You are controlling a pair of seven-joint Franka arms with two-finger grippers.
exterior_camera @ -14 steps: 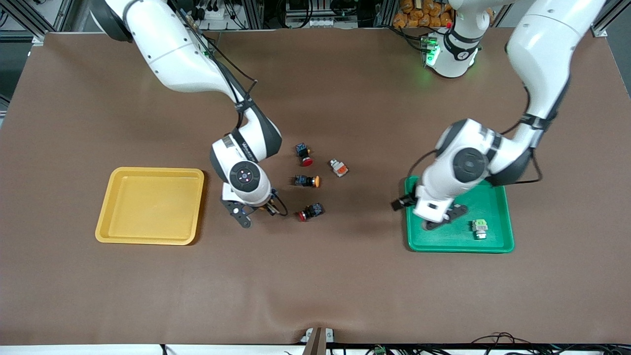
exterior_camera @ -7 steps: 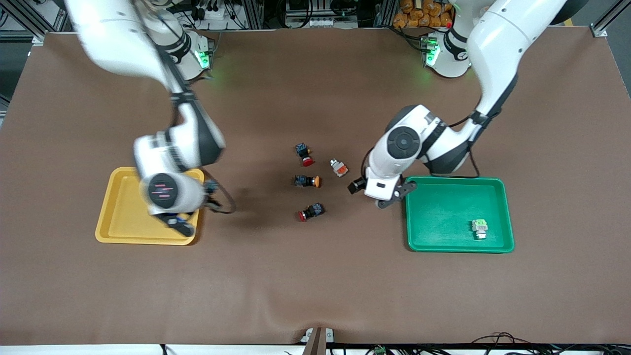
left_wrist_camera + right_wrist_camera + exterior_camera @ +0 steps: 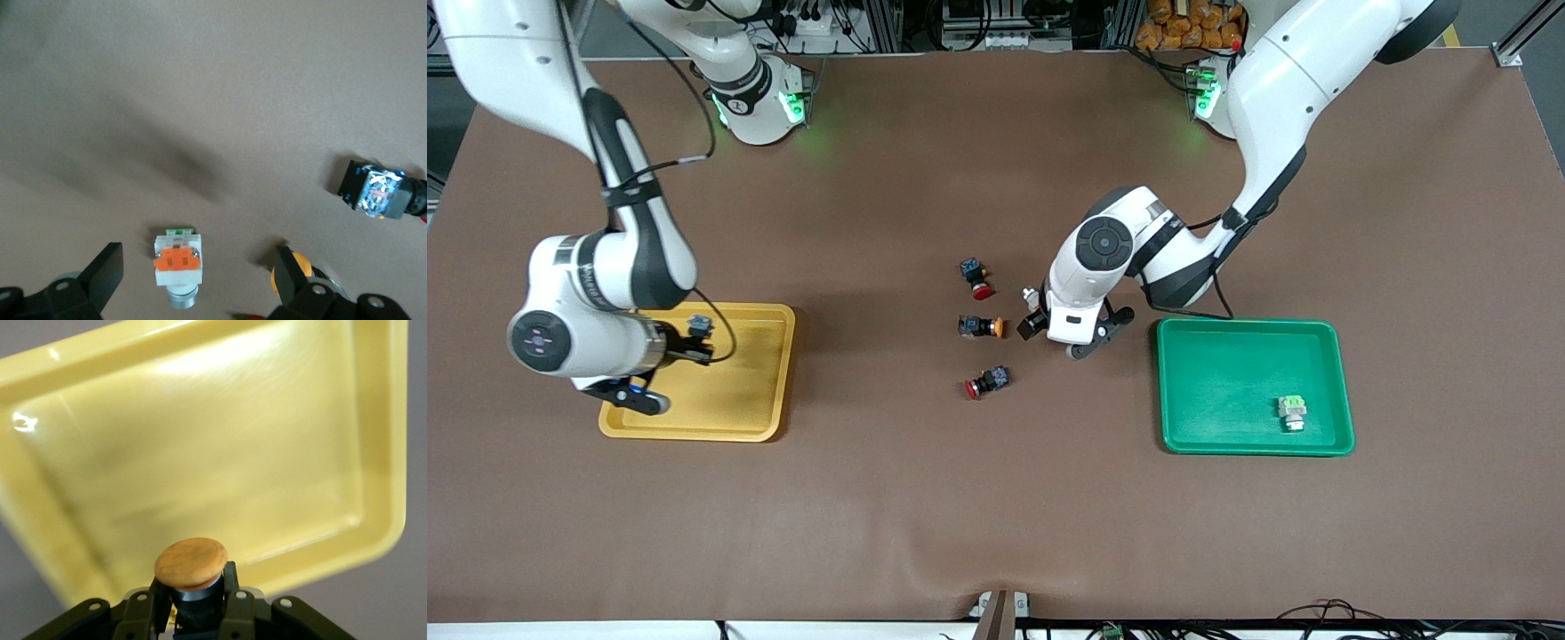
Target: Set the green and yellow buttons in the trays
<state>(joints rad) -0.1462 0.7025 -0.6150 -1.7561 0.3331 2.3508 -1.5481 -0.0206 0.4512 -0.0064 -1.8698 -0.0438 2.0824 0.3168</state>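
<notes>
- The right gripper (image 3: 193, 617) pinches a yellow-capped button (image 3: 191, 565) over the yellow tray (image 3: 769, 373), at the picture's left.
- The left gripper (image 3: 197, 287) hangs wide open over the orange-faced button (image 3: 177, 261), mid-picture.
- The green-faced button (image 3: 1291, 411) lies in the green tray (image 3: 1209, 391), lower right.

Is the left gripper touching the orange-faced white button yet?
Apart. The left wrist view shows the open left gripper with bare table between each finger and the orange-faced button.

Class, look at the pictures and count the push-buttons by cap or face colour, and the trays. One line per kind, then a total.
Orange-yellow capped buttons: 2
Red-capped buttons: 2
Orange-faced white button: 1
Green-faced white button: 1
Trays: 2, yellow tray, green tray
Total: 8
</notes>
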